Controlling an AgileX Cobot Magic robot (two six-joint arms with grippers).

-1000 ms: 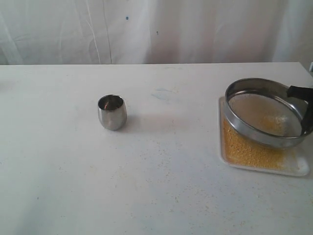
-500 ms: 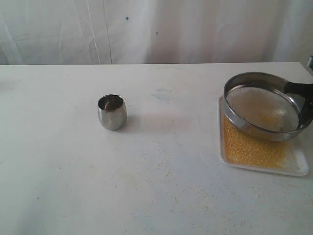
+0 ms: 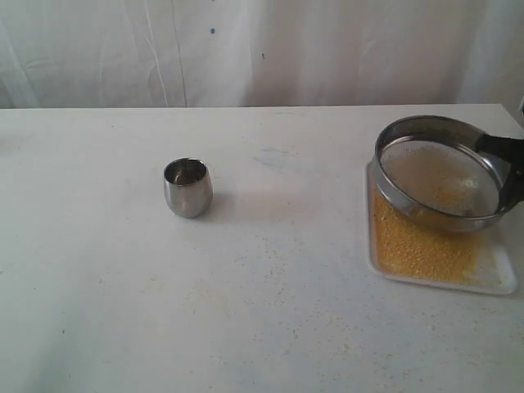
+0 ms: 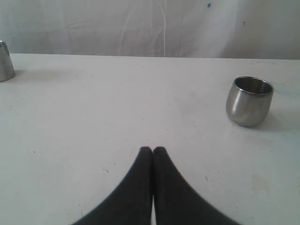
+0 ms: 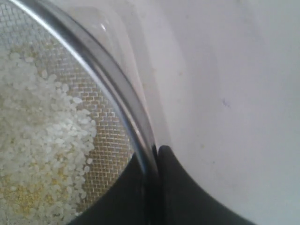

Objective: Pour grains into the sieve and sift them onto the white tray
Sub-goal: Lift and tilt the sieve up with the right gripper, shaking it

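The steel sieve [image 3: 391,195] hangs tilted over the white tray [image 3: 501,282] at the right, its mesh facing the camera. My right gripper [image 3: 514,176] is shut on the sieve's far-right rim [image 5: 117,96], one finger inside the ring and one outside. Pale whitish grains [image 5: 37,136] with a few yellow ones lie on the mesh [image 5: 110,145]. Golden-yellow grains [image 3: 413,250] cover much of the tray. My left gripper [image 4: 153,150] is shut on nothing, low over the table, left of the cup.
A small rounded steel cup [image 3: 187,187] stands upright at centre left, also seen as the cup [image 4: 249,101] in the left wrist view. Another steel object [image 4: 4,62] shows at that view's edge. Stray grains speckle the table [image 3: 270,270] near the tray.
The sieve rose and shifted toward the back about a second ago, and has since moved slightly further back; its tilt changes between frames. The cup has not moved.
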